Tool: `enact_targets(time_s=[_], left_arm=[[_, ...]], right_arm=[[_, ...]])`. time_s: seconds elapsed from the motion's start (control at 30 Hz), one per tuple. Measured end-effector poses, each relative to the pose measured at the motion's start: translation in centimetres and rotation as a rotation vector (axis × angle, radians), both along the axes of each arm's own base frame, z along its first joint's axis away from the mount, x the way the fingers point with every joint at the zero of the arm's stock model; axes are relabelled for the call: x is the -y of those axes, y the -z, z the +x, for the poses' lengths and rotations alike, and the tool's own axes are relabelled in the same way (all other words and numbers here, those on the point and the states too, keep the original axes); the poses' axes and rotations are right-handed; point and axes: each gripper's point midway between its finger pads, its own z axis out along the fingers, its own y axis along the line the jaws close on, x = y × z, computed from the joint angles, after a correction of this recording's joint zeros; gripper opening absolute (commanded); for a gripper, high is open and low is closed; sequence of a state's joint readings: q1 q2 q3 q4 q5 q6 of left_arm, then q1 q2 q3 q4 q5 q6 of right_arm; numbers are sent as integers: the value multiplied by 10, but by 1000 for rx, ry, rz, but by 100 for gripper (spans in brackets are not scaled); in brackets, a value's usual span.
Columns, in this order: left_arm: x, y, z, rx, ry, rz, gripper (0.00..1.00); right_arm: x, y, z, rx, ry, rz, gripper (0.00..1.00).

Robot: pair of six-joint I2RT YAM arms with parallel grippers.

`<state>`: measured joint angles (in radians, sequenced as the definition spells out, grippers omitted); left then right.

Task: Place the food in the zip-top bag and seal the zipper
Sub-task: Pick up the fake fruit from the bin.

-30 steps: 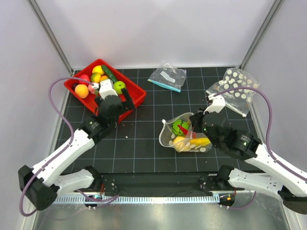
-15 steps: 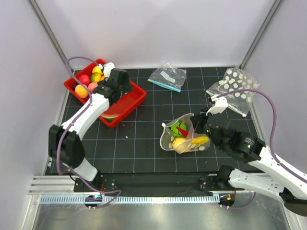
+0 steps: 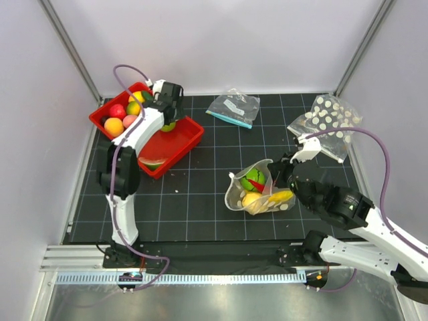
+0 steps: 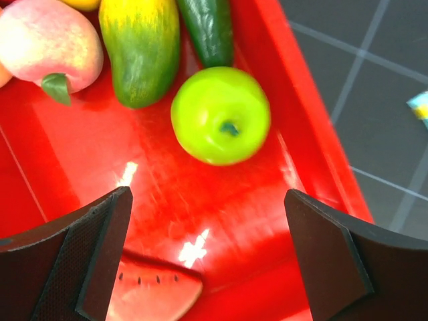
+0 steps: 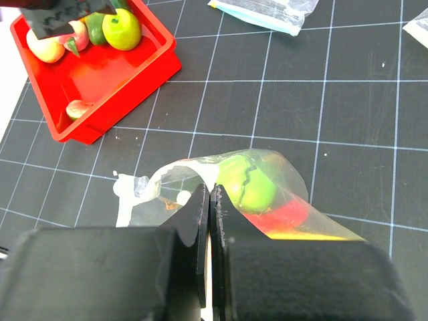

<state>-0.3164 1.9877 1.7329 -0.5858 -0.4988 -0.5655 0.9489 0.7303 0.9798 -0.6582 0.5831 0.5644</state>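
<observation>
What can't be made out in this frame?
- Left gripper: in the top view its own wrist hides the open jaws over the red tray.
- Watermelon slice: left wrist view, cut by the bottom edge and a finger.
- Zip-top bag: right wrist view, the shut right gripper hides its lower part; whether the zipper is pinched, unclear.
- Undotted bag: top view, label too small to read.

Showing two-tone machinery, white over black, trailing purple lines.
Wearing smooth white shells along the left arm [image 3: 142, 127] and right arm [image 3: 388, 231], breaking into black housings at the joints; carrying one mauve cable [image 3: 126, 67] over the left and a second cable [image 3: 384, 180] over the right; ending in matte black left jaws with finely dimpled inner faces and plain black right jaws.
</observation>
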Motion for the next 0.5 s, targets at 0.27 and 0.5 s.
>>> enact_targets(time_s=[0.27,0.5], left_arm=[[-17,63,13,-144,-14,61,100],[-24,96,25,-201,-20,90,100]], right_arm=[[1,1,0,4,-3,-8,2],[0,2,0,5,-4,-10,2]])
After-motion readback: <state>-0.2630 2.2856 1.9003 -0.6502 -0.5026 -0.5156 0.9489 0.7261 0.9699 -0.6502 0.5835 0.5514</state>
